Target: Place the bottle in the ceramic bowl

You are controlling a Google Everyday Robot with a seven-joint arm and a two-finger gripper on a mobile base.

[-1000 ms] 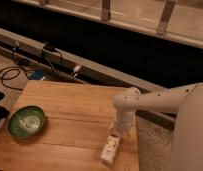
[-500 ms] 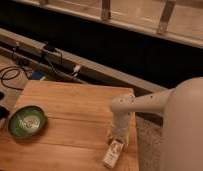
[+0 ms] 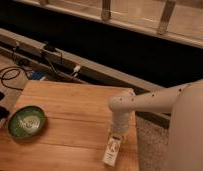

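bottle [image 3: 111,151] lies flat on the wooden counter [image 3: 70,102], just under the jaws, with its upper end between them. the gripper [image 3: 115,136] points down, and its jaws are closed narrow, on the bottle as it seems. the ceramic bowl [image 3: 26,121] stands well apart to the left of the jaws and holds nothing. so only the grasp looks done; lifting, carrying across and putting the bottle in the bowl are left.

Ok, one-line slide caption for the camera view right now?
Gripper closed on the bottle near the wooden table's edge; ceramic bowl sits empty across the table.
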